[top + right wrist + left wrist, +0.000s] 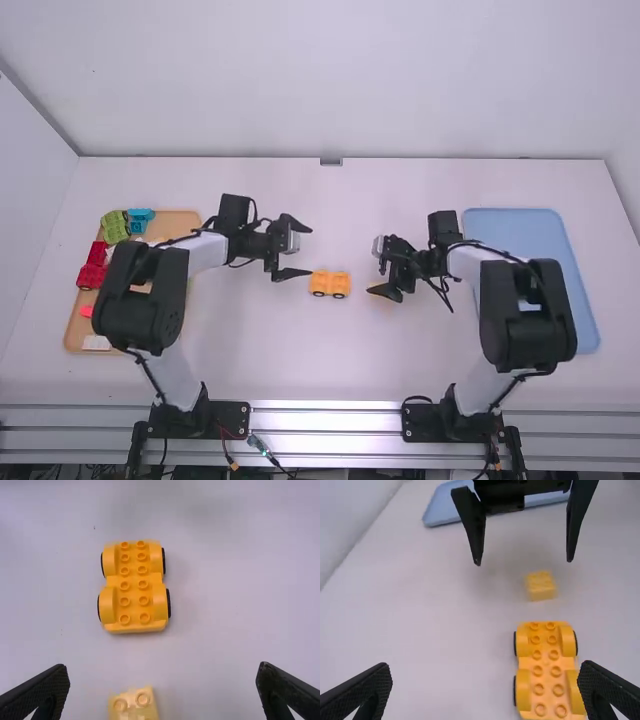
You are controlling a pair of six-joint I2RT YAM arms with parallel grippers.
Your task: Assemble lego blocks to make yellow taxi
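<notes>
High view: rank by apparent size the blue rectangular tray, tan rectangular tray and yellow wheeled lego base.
1. Blue tray and tan tray: too alike to rank, both partly hidden
2. Yellow wheeled base

Yellow wheeled base [133, 587] near pale yellow block [134, 707]; fingers [42, 692] apart.

Yellow wheeled base [133, 592]: one | wheels [169, 603]: four | small yellow block [134, 707]: one | tan tray [182, 222]: one | its blocks [115, 226]: too crowded to count | blue tray [555, 238]: one | table [340, 360]: one | robot arms [520, 315]: two
</notes>
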